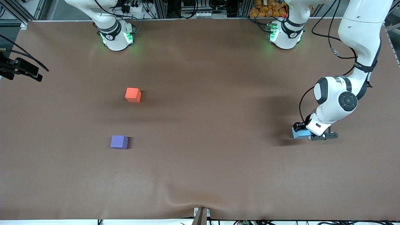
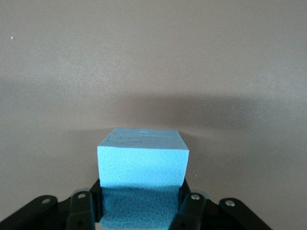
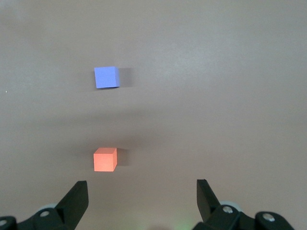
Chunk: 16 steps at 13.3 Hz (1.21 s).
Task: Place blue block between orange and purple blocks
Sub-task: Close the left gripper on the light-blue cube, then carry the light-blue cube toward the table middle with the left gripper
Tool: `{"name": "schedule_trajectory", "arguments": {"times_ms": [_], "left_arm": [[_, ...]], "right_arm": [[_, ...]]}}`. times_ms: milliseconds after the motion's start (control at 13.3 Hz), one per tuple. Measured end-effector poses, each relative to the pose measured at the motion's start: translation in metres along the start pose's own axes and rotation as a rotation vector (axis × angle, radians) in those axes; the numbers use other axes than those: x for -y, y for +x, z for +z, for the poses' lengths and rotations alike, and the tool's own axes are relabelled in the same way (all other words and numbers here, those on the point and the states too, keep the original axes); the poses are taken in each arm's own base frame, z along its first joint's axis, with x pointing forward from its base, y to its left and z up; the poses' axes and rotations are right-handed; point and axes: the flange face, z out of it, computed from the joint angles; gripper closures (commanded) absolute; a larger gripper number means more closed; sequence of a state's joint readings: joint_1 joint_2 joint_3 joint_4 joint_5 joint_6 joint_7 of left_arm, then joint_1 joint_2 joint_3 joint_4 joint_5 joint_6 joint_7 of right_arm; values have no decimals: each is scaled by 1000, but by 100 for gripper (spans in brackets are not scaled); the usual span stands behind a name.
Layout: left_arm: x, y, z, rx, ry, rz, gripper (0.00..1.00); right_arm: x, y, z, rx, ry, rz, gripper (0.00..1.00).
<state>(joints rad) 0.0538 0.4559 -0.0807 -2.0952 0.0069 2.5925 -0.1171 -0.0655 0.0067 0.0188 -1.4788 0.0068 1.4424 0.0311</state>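
Between the fingers of the left tool (image 2: 139, 211), low on the brown bench (image 1: 218, 78), sits the small sky-blue foam-looking cube (image 2: 142, 165), clamped by opposite flat faces. It looks light and a little soft, so that mid-height hold should serve. The right tool (image 3: 142, 201) waits spread apart above the orange-red matte cube (image 3: 105, 159), the violet-purple matte cube (image 3: 106, 77) further out

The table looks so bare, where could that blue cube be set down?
Bare cloth lies between the orange block and the purple block, and across the table toward the left pincer, shut on the blue block. Nowhere is crowded.
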Motion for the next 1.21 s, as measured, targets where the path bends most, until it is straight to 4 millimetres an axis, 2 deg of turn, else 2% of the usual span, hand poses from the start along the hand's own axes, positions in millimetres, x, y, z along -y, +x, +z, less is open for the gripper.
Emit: {"name": "schedule_trajectory", "arguments": {"times_ms": [151,226,377,603,828,979,1205], "left_arm": [[-8,-1,0,0,-4,17,100],[-22,-2,-1,0,-13,39,100],[-72,-5,-7,-5,-47,114,100],[-184,-17,-38,24,-92,247,100],[-309,-51,-72,37,-112,300,100],[-381,-78,-74,54,-127,323,100],[-466,-112,-50,81,-149,341,100]], "right_arm": [[0,0,0,0,3,0,0],[0,0,0,1,4,0,0],[0,0,0,1,6,0,0],[0,0,0,2,8,0,0],[1,0,1,4,9,-1,0],[1,1,2,6,9,-1,0],[1,1,3,7,9,-1,0]]}}
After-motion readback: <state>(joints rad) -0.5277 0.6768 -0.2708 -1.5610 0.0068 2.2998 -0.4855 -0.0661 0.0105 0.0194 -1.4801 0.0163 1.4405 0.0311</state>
